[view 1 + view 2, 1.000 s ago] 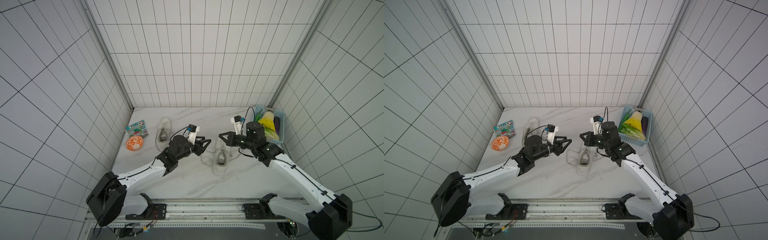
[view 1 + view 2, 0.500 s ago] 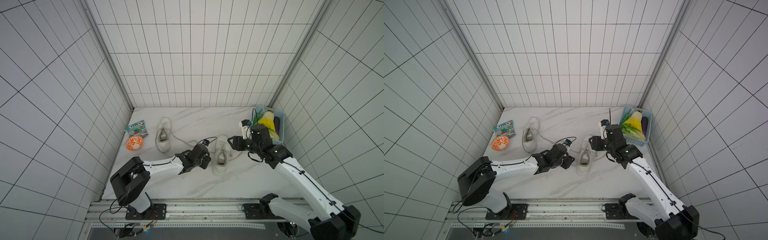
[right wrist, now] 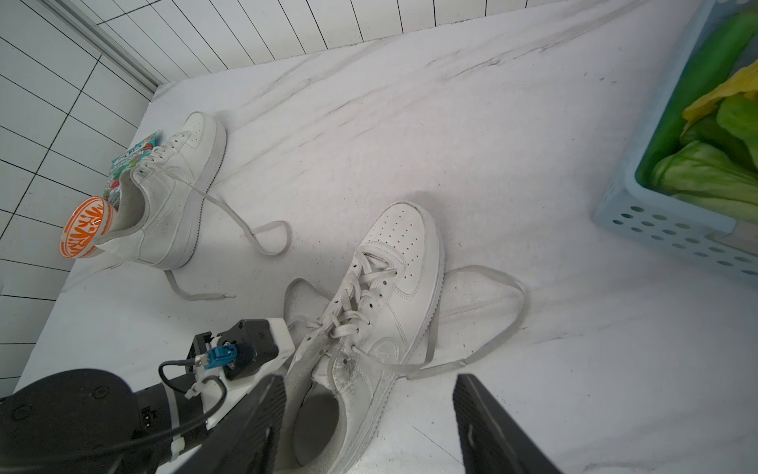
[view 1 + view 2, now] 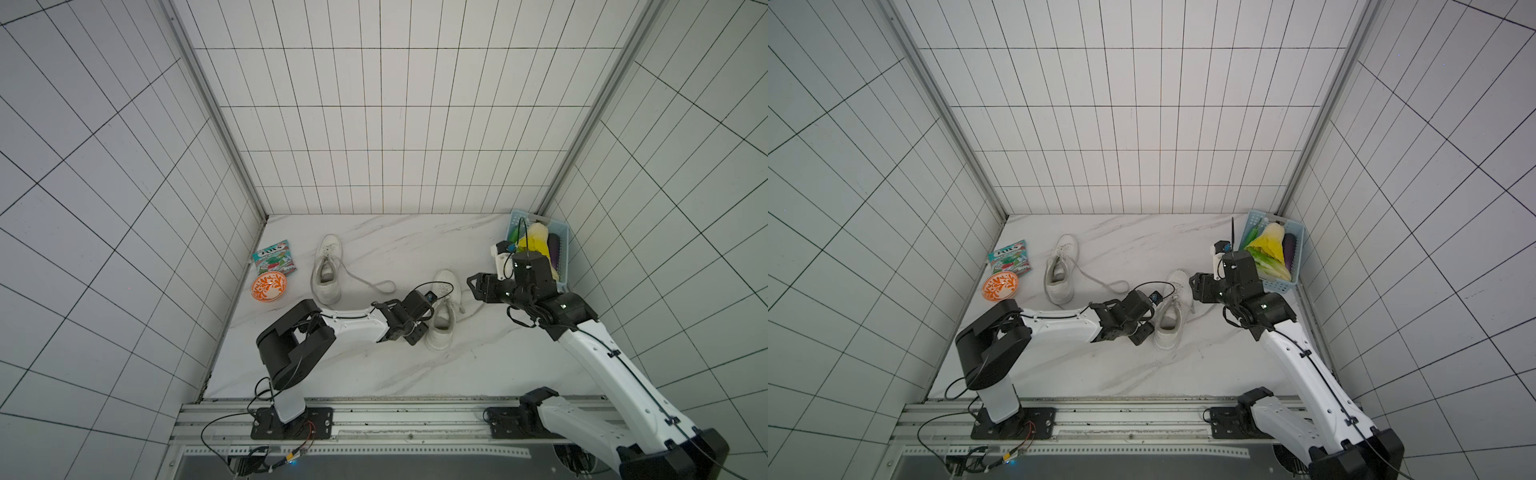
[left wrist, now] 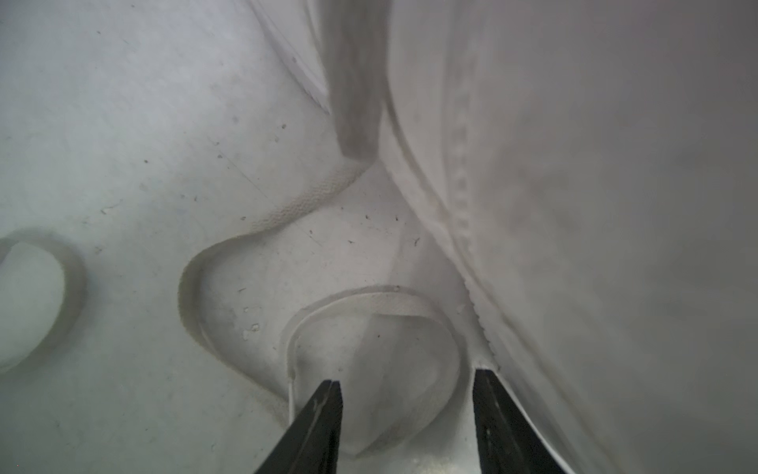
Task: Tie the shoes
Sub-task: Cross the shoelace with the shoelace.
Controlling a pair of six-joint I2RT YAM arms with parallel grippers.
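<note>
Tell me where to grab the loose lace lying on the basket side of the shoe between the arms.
Pinch the lace at the outer bend of its loop, coming straight down from above with the jaws across its width. It lies flat on the table there, clear of the shoe, so snagging seems unlikely.

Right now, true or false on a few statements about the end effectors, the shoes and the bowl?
1. The right end effector is shut. False: it is open and holds nothing.
2. The left end effector sits low beside the nearer shoe, jaws apart. True.
3. The orange bowl touches the nearer shoe. False: it stands by the farther shoe.
4. Both shoes stand upright. True.
</note>
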